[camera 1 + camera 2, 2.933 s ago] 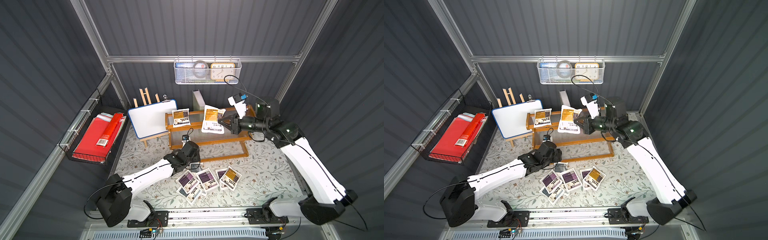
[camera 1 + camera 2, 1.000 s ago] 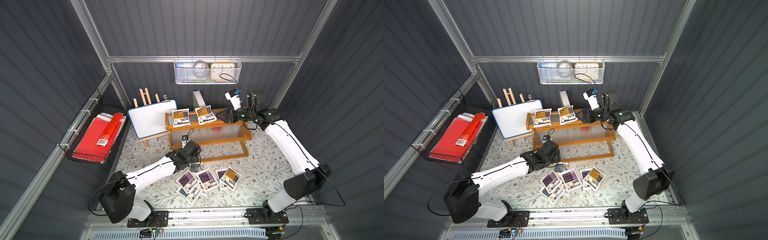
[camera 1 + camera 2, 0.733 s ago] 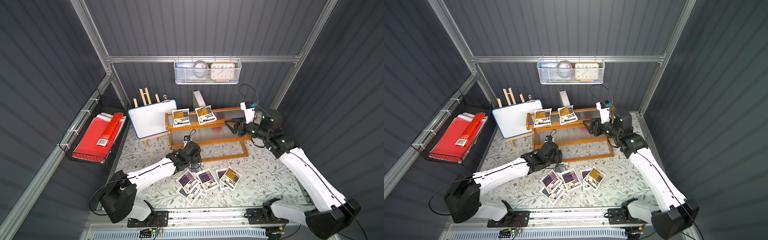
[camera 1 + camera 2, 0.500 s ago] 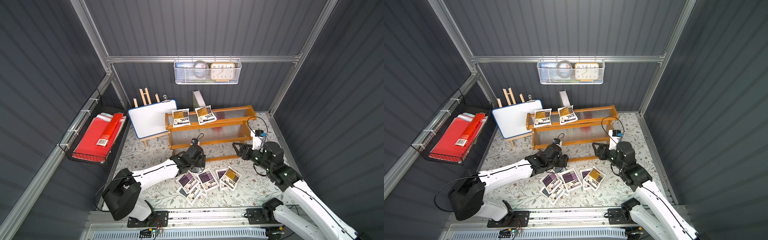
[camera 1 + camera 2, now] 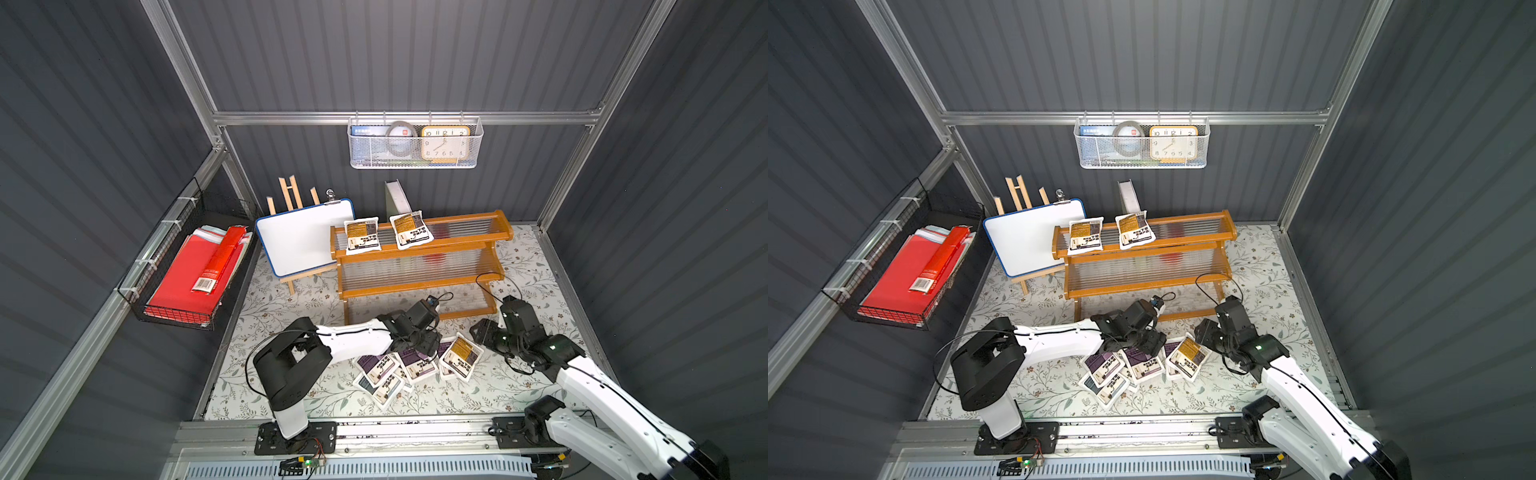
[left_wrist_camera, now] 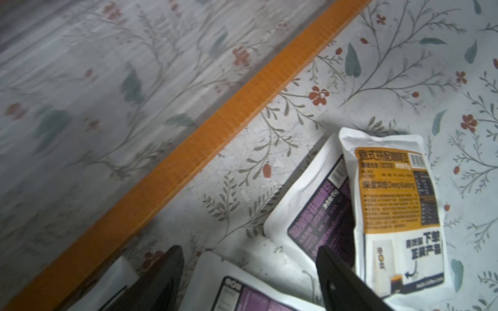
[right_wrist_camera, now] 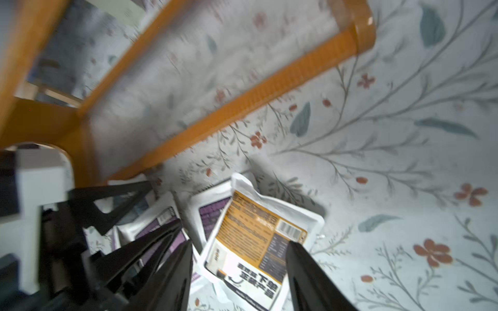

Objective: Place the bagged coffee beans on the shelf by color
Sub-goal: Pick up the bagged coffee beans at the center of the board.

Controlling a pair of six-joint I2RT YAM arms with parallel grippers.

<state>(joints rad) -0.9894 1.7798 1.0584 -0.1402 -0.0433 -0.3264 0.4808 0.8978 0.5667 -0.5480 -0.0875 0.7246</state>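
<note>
The shelf (image 5: 415,284) stands at the back, and two yellow-orange bagged coffee beans (image 5: 362,235) (image 5: 410,230) lie on its top tier. The other bags lie piled on the floral mat in front of it. My left gripper (image 6: 248,249) hangs open over a purple bag (image 6: 242,293), beside another purple bag (image 6: 318,210). My right gripper (image 7: 239,245) is open low over the pile's right end, a finger on each side of a yellow-orange bag (image 7: 256,242). Both top views show the grippers (image 5: 426,340) (image 5: 478,332) close together. Grey-blue bags (image 5: 365,384) peek out at the pile's front left.
A whiteboard on an easel (image 5: 303,241) leans left of the shelf. A black wire basket with red folders (image 5: 191,266) hangs on the left wall, and a white mesh basket with a clock (image 5: 413,145) hangs on the back wall. The right arm's cable (image 5: 490,276) loops against the shelf's lower tier.
My right arm let go of a yellow-orange bag on the top tier and came down to the floor pile. My left gripper slid right over the purple bags and opened wider.
</note>
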